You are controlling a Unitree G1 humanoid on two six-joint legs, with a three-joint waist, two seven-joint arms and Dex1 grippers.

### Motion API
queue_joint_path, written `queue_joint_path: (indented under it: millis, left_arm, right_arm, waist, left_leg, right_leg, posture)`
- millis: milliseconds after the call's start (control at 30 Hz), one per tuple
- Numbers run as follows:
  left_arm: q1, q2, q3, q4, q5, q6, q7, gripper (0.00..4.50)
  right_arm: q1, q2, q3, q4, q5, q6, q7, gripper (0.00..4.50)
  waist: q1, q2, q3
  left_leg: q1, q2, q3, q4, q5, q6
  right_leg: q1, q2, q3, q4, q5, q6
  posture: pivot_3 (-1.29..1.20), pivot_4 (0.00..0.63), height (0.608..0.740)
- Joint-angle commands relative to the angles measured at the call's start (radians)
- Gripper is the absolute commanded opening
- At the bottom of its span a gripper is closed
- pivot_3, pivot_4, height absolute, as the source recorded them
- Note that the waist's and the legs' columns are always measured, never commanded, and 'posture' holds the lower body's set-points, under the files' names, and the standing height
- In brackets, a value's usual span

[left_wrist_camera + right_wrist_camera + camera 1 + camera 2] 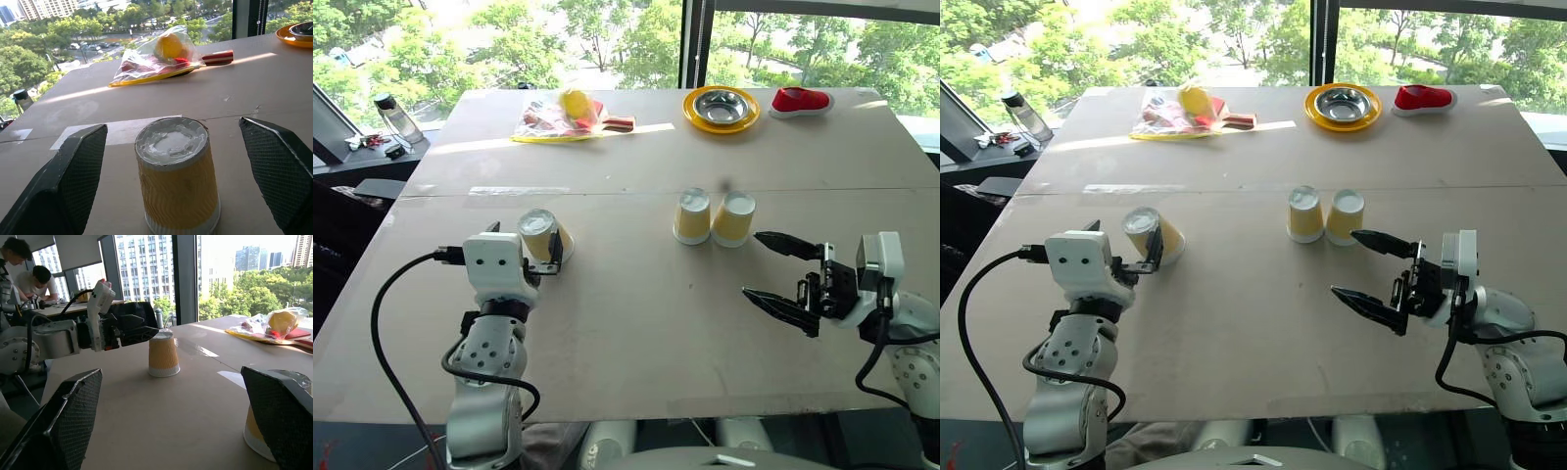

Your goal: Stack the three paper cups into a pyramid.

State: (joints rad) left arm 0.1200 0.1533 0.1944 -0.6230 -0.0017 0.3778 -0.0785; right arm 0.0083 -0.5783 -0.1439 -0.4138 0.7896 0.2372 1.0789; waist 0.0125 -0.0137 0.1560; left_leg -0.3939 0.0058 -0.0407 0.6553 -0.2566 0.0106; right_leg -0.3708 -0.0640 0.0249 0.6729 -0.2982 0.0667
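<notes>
On the tan table (636,323) by the window, your lone cup (541,235) stands upside down between the spread fingers of the left claw (546,257), unclamped. You're at the pick-up: close, lift, carry it onto the base pair (713,217), ribbed yellow, touching, just beyond the wide-open right claw (773,274).

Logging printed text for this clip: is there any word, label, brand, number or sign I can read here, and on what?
None can be read.
Paper cups: plain ribbed sides, no print.
Plastic bag with the paddle: no legible lettering.
Red shoe, yellow plate, bottle: no readable marks; too small to tell.
Buildings outside: no readable signs.
</notes>
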Motion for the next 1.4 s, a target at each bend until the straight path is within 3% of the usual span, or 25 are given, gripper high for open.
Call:
queue_joint_path:
  millis: [33, 500, 600, 667, 700, 867, 1000, 1133, 1200, 1400]
  left_arm:
    - [-0.031, -0.002, -0.013, 0.046, 0.003, -0.052, 0.008, 4.44]
    - [-0.184, 0.050, 0.003, 0.321, -0.011, -0.174, -0.015, 4.44]
    - [-0.189, 0.049, 0.003, 0.335, -0.013, -0.190, -0.015, 3.66]
    - [-0.187, 0.047, 0.003, 0.336, -0.016, -0.198, -0.018, 2.64]
    - [-0.187, 0.047, 0.002, 0.338, -0.018, -0.203, -0.021, 2.40]
    - [-0.223, 0.075, -0.017, 0.334, -0.040, -0.232, -0.082, 2.36]
    - [-0.384, 0.118, -0.039, 0.372, -0.130, -0.190, -0.200, 2.36]
    - [-0.740, 0.161, -0.109, 0.572, -0.220, -0.135, -0.403, 2.36]
    - [-0.902, 0.150, -0.145, 0.700, -0.239, -0.140, -0.491, 2.36]
    - [-1.135, 0.083, -0.235, 1.000, -0.266, -0.175, -0.720, 2.36]
  right_arm:
    - [-0.008, -0.011, -0.016, -0.031, 0.005, 0.001, -0.003, 4.50]
    - [0.035, -0.014, -0.038, -0.076, 0.005, -0.003, -0.055, 4.50]
    - [0.037, -0.011, -0.038, -0.080, 0.003, -0.006, -0.063, 4.50]
    - [0.036, -0.010, -0.037, -0.081, 0.003, -0.007, -0.067, 4.50]
    - [0.036, -0.010, -0.037, -0.082, 0.003, -0.007, -0.069, 4.50]
    - [0.042, -0.005, -0.049, -0.084, 0.015, -0.006, -0.084, 4.50]
    - [0.063, 0.002, -0.095, -0.078, 0.032, -0.009, -0.115, 4.50]
    - [0.087, 0.021, -0.152, -0.062, 0.034, -0.026, -0.155, 4.50]
    - [0.104, 0.037, -0.165, -0.064, -0.002, -0.043, -0.189, 4.50]
    - [0.166, 0.071, -0.178, -0.120, -0.089, -0.067, -0.300, 4.50]
  waist:
    - [0.000, 0.000, 0.000]
    - [-0.001, 0.000, 0.000]
    - [-0.001, 0.000, 0.000]
    - [-0.001, 0.000, 0.000]
    - [-0.001, 0.000, 0.000]
    - [-0.001, 0.000, 0.000]
    - [0.006, -0.001, 0.000]
    - [0.008, -0.001, 0.001]
    - [0.003, -0.002, 0.001]
    - [-0.025, -0.001, 0.001]
  left_leg:
    - [0.000, 0.000, 0.000, 0.000, 0.000, 0.000]
    - [-0.001, 0.000, -0.001, 0.000, 0.000, 0.000]
    - [-0.001, 0.000, -0.001, 0.000, 0.000, 0.000]
    - [-0.001, 0.000, -0.001, 0.000, 0.000, 0.000]
    - [-0.001, 0.000, -0.001, 0.000, 0.000, 0.000]
    - [-0.001, 0.000, -0.001, 0.000, 0.000, 0.000]
    - [-0.002, 0.000, -0.002, 0.000, 0.000, 0.000]
    - [-0.004, -0.002, -0.006, 0.002, 0.000, 0.000]
    - [-0.005, -0.003, -0.007, 0.004, 0.000, 0.000]
    - [-0.005, -0.003, -0.007, 0.001, 0.002, -0.004]
  right_leg:
    - [0.000, 0.000, 0.000, 0.000, 0.000, 0.000]
    - [0.000, 0.000, -0.001, -0.001, 0.000, 0.000]
    - [0.000, 0.000, -0.001, -0.001, 0.000, 0.000]
    - [0.000, 0.000, -0.001, -0.001, 0.000, 0.000]
    - [0.000, 0.000, -0.001, -0.001, 0.000, 0.000]
    - [0.000, 0.000, -0.001, -0.001, 0.000, 0.000]
    - [0.000, 0.000, -0.003, -0.001, 0.000, 0.000]
    - [0.001, -0.001, -0.006, 0.000, 0.000, 0.000]
    - [0.001, 0.000, -0.009, 0.000, 0.000, 0.000]
    - [0.000, 0.000, -0.007, -0.003, -0.001, 0.002]
  posture:
    - [0.00, 0.150, 0.740]
    - [0.00, 0.150, 0.740]
    - [0.00, 0.150, 0.740]
    - [0.00, 0.150, 0.740]
    - [0.00, 0.150, 0.740]
    - [0.00, 0.150, 0.740]
    - [0.00, 0.150, 0.740]
    - [0.00, 0.150, 0.740]
    - [0.00, 0.150, 0.740]
    - [0.00, 0.150, 0.740]
